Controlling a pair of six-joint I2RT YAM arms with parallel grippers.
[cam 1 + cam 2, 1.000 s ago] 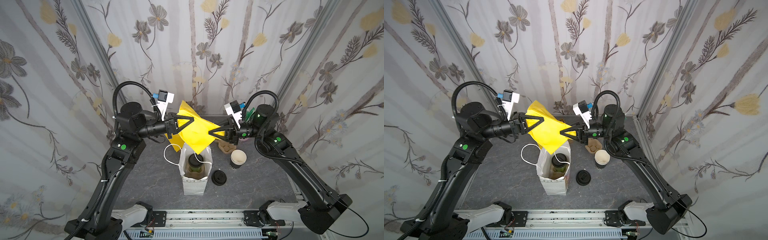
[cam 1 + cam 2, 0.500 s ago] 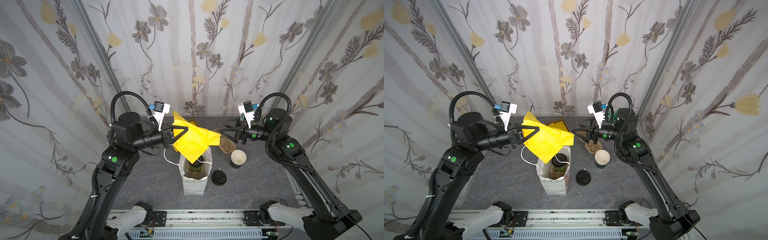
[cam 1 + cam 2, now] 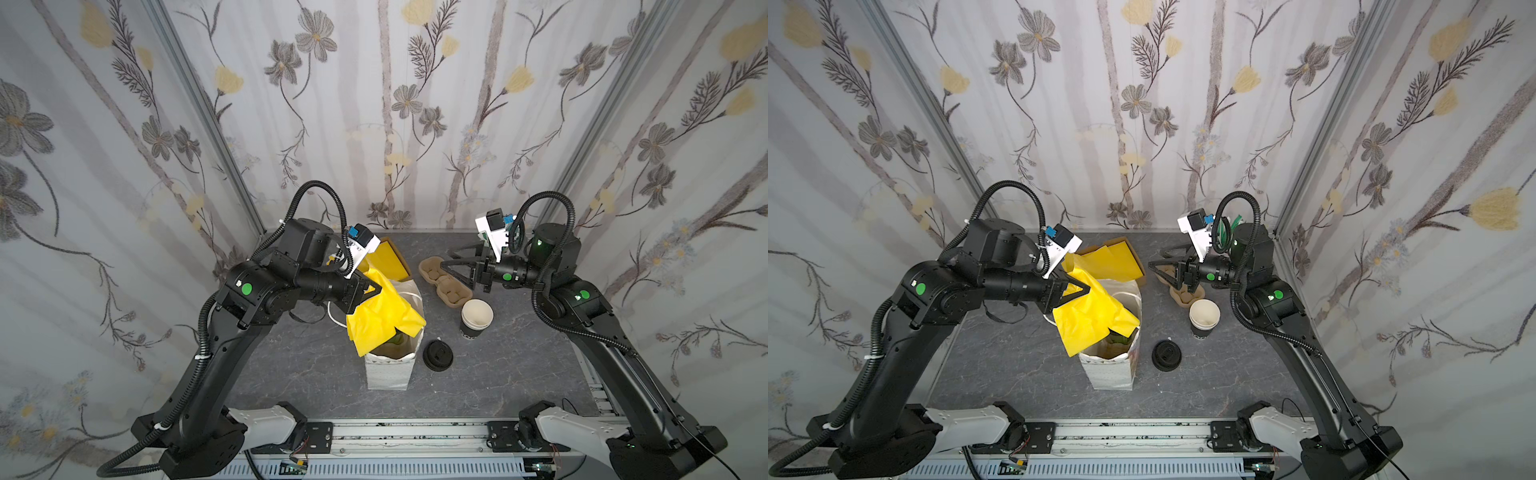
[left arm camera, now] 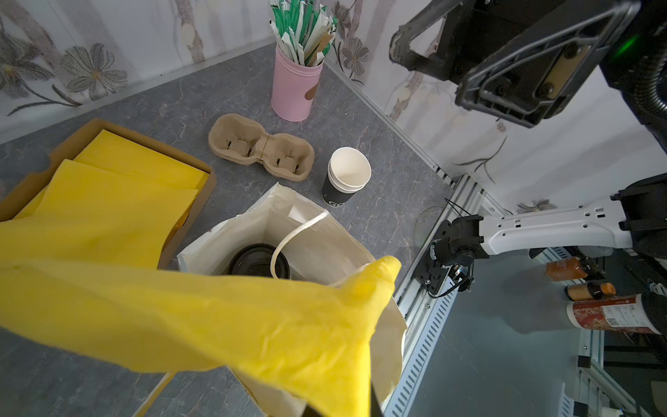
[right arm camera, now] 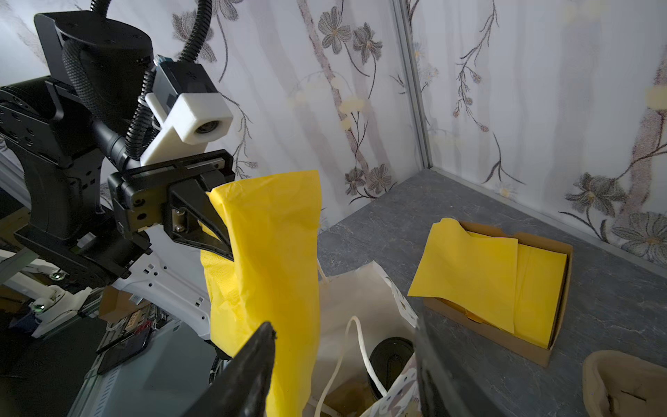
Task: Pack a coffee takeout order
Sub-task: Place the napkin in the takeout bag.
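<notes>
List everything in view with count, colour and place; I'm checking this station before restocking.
paper bag: 1, white, upright at centre of table
lidded cup: 1, green, black lid, inside the bag
napkin: 1, yellow, in left end effector, over the bag's mouth
cardboard box: 1, brown, behind the bag, holds spare napkins
cup carrier: 1, brown, right of the box
stacked cups: 1 stack, black, cream insides, beside the carrier
loose lid: 1, black, right of the bag
tin: 1, pink, back right corner, holds wrapped sticks
left end effector: black, shut on napkin
right end effector: black, open, above the carrier
</notes>
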